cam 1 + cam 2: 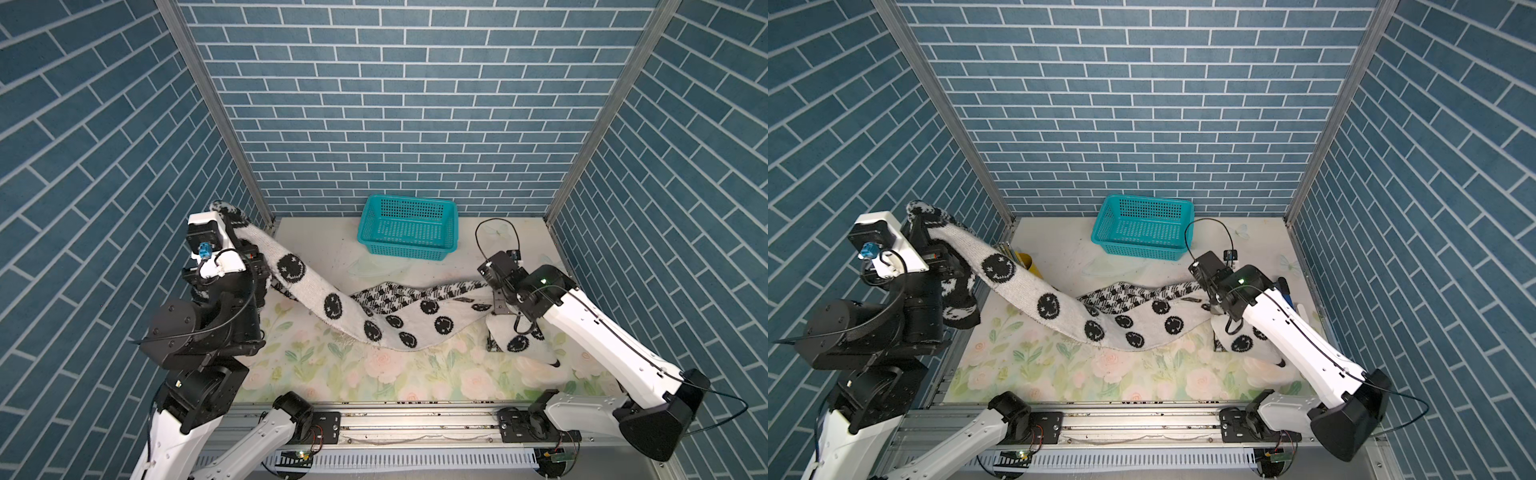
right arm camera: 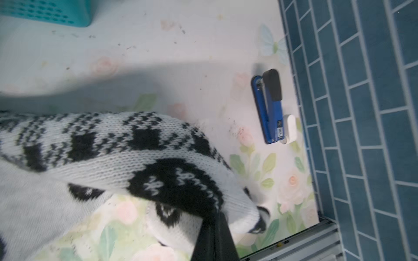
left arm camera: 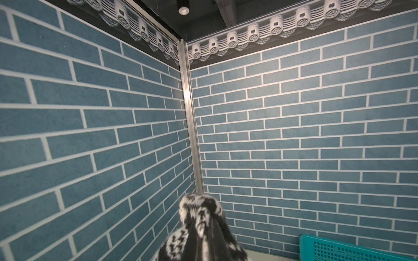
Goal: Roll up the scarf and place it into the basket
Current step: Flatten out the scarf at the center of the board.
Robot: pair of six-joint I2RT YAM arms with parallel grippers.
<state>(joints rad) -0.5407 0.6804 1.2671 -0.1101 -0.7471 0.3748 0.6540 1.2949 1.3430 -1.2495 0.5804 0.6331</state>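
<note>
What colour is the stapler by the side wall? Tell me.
The stapler is blue with a black top; the right wrist view shows it best.

I'm holding one end of the scarf up high in my left claw, clamped on it. It's sagging across the floral desk to my right claw, which is pinching it low near the other end. Teal basket is sitting behind, apart from the scarf.
</note>
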